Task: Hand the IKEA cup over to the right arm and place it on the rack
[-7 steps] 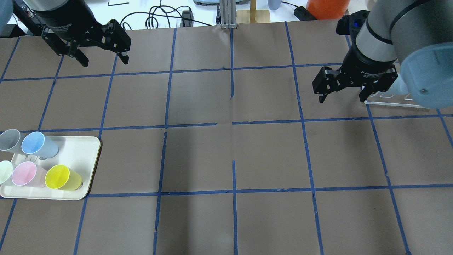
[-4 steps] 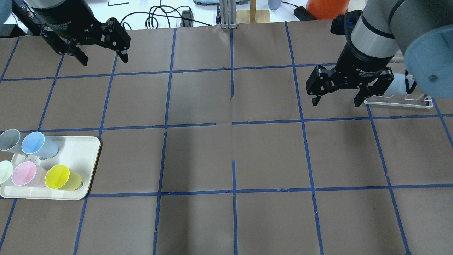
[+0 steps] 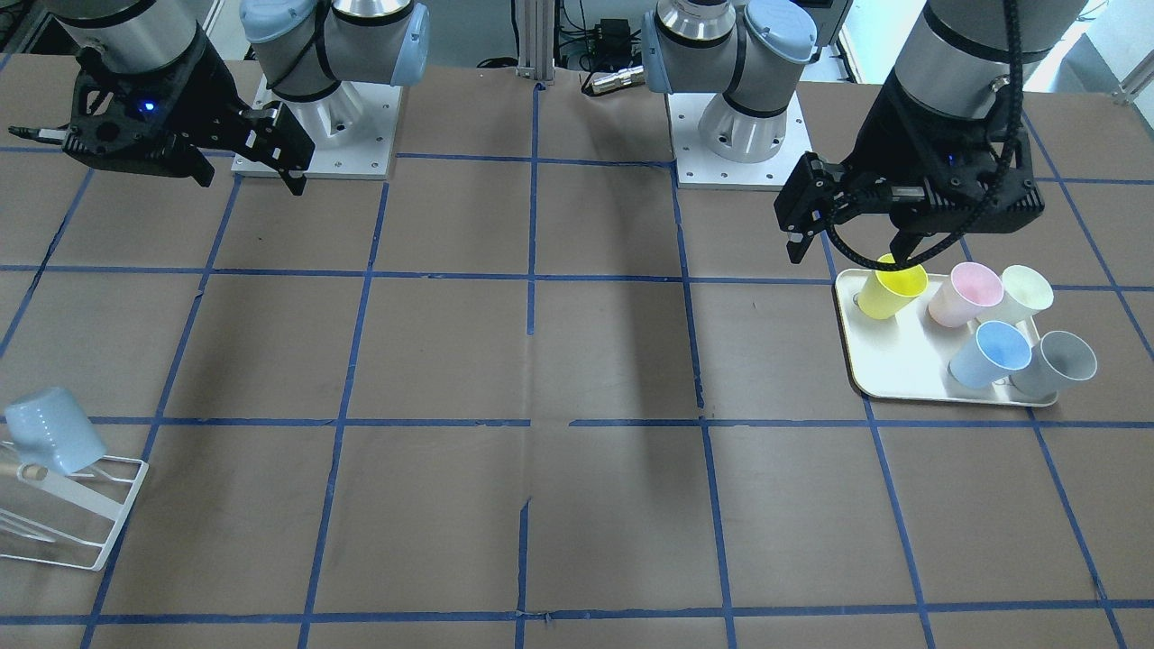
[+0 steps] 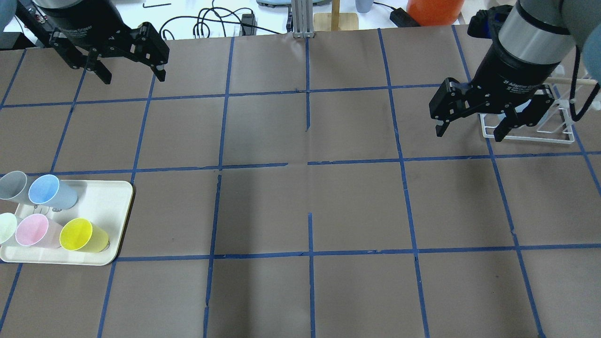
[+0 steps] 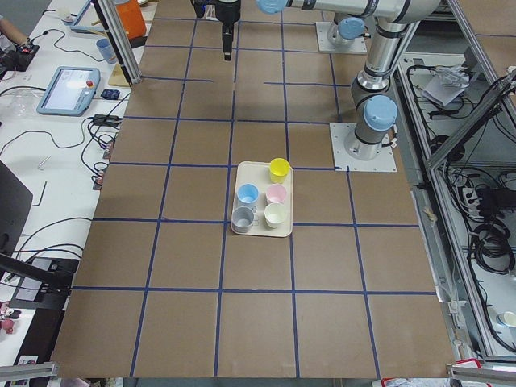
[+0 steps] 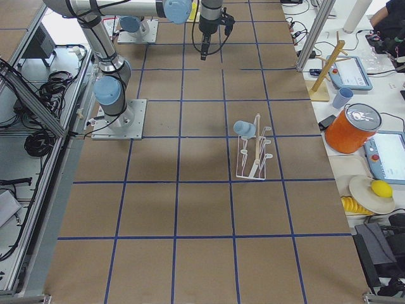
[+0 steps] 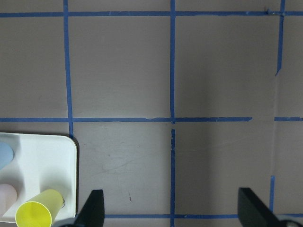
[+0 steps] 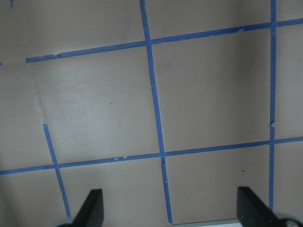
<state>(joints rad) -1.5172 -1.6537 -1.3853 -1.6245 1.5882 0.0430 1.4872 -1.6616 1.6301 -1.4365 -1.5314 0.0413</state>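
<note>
Spread wide, holding nothing: right gripper (image 4: 469, 134), high over the table. Same for left gripper (image 4: 134, 77), wide apart and empty. Tipped mouth-down on a rod of the white rack (image 3: 99, 505): blue cup (image 3: 50, 442). Five other cups (image 4: 49, 192) on the tray (image 4: 112, 197).

The right arm (image 4: 535, 26) is silver, with a black pincer (image 4: 468, 133) raised off the table, jaws wide apart and empty. The rack (image 3: 120, 516) is white wire and sits flat on the table, forward of the pincer and to its right. The cup (image 3: 50, 431) is light blue, mouth down, tilted on a rod at the rack end nearer the pincer, not touching it.
</note>
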